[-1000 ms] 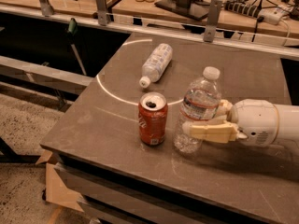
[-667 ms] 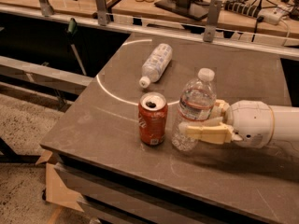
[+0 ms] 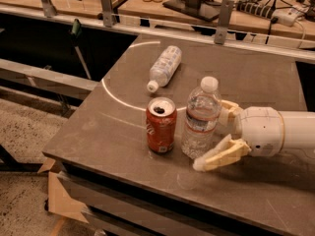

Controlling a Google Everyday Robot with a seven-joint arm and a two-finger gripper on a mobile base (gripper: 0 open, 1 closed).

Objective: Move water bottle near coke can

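Observation:
The water bottle (image 3: pixel 200 120), clear and ribbed with a white cap and a narrow white-red label band, stands upright on the dark table (image 3: pixel 113 132). It is just right of the red coke can (image 3: pixel 161 125), with a small gap between them. My gripper (image 3: pixel 212 135) reaches in from the right at the bottle's right side. Its fingers are spread: the near finger (image 3: pixel 219 156) angles away from the bottle's base and the far finger (image 3: pixel 228 110) sits behind the bottle. The gripper looks open and holds nothing.
A second bottle (image 3: pixel 165 66), mostly wrapped in a white-blue label, lies on its side farther back on the table. A white arc is painted on the tabletop (image 3: pixel 118 100). A railing with posts (image 3: pixel 222 14) runs behind the table. The table's front edge (image 3: pixel 147 181) is close.
The gripper carried the water bottle a little left toward the can, then its fingers spread apart. The bottle now stands on its own next to the can.

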